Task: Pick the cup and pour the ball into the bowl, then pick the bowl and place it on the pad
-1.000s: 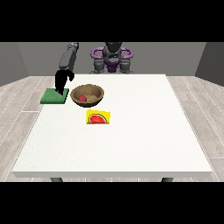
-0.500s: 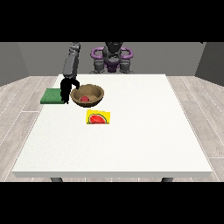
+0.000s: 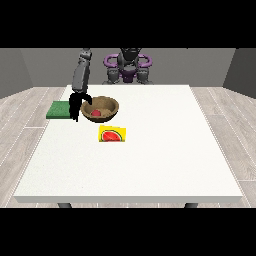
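Across the middle of the view spreads the large white table [image 3: 150, 160], with the robot [image 3: 128, 65] small behind its far edge. Toward the table's far corner at the view's left lies the flat green pad [image 3: 59, 109], near the edge. Just beside the pad, on the side toward the table's middle, stands the brown wooden bowl [image 3: 101, 108], upright, resting on the table and not on the pad. Inside the bowl sits a small red ball [image 3: 96, 113], low against its nearer wall. Nearer the camera than the bowl, and apart from it, lies a yellow cup with a watermelon slice [image 3: 112, 134], on its side on the table.

One arm reaches down from the robot's shoulder to the hand at the view's left [image 3: 76, 104], which hangs between the pad and the bowl, close against the bowl's rim. Its fingers point downward; whether they are apart or clamped on the rim I cannot tell. The other hand does not show.
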